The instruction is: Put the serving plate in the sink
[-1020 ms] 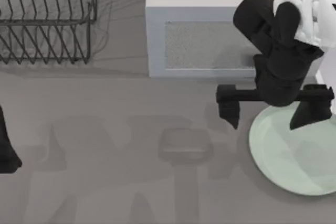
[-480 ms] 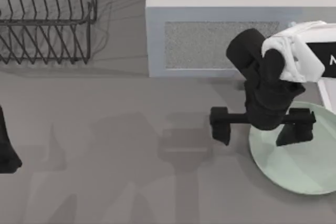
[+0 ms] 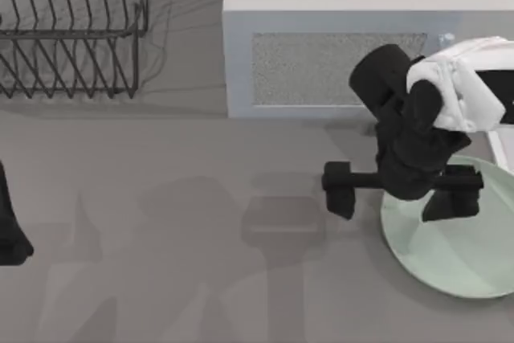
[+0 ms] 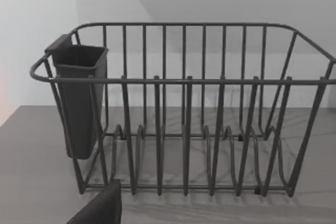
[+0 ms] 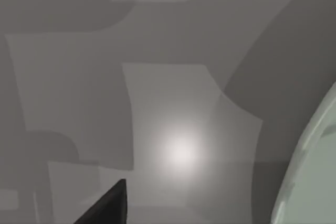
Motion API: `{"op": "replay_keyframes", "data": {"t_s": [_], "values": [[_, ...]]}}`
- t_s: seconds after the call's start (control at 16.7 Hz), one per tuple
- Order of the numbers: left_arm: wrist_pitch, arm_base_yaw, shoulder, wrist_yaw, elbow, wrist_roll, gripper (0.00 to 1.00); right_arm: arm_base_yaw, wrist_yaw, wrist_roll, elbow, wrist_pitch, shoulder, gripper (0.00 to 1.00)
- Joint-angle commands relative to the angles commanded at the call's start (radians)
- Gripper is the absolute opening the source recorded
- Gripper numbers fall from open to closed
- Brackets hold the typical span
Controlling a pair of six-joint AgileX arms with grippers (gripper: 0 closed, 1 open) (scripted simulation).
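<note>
The serving plate [image 3: 458, 251] lies flat on the table [image 3: 161, 230] at its right edge, partly cut off by that edge of the top view, just in front of the pale grey microwave [image 3: 337, 38] that stands along the table's back edge. The right gripper [image 3: 401, 190] hangs over the plate's left rim, its 2 fingers spread wide apart: 1 finger [image 3: 340, 189] sits outside the rim above bare table, the other [image 3: 451, 192] above the plate's inner surface, so the rim lies between them. The fingers grip nothing, and whether either touches the plate cannot be told. In the right wrist view the plate's pale green rim [image 5: 310, 182] curves along one side over grey table, with a dark fingertip [image 5: 107, 205] at the frame's edge. The left arm [image 3: 10, 222] is parked at the table's left edge, its wrist camera facing the wire dish rack [image 4: 184, 124] and its dark cutlery cup [image 4: 79, 98] in the table's back left corner.
</note>
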Motion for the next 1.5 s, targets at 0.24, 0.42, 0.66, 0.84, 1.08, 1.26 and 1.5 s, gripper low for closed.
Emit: {"op": "replay_keyframes", "data": {"t_s": [0.24, 0.42, 0.66, 0.84, 1.08, 1.26, 1.5], "values": [[0.0, 0.0, 0.0, 0.0, 0.0, 0.0, 1.0, 0.0, 0.0, 0.0, 0.0, 0.0, 0.0, 0.55], [0.0, 0.0, 0.0, 0.0, 0.0, 0.0, 1.0, 0.0, 0.0, 0.0, 0.0, 0.0, 0.0, 0.32], [0.0, 0.0, 0.0, 0.0, 0.0, 0.0, 1.0, 0.0, 0.0, 0.0, 0.0, 0.0, 0.0, 0.02], [0.0, 0.0, 0.0, 0.0, 0.0, 0.0, 1.0, 0.0, 0.0, 0.0, 0.0, 0.0, 0.0, 0.0], [0.0, 0.0, 0.0, 0.0, 0.0, 0.0, 1.0, 0.0, 0.0, 0.0, 0.0, 0.0, 0.0, 0.0], [0.0, 0.0, 0.0, 0.0, 0.0, 0.0, 1.0, -0.013, 0.014, -0.006, 0.016, -0.002, -0.085, 0.0], [0.0, 0.0, 0.0, 0.0, 0.0, 0.0, 1.0, 0.057, 0.019, 0.031, 0.126, -0.111, -0.073, 0.0]]}}
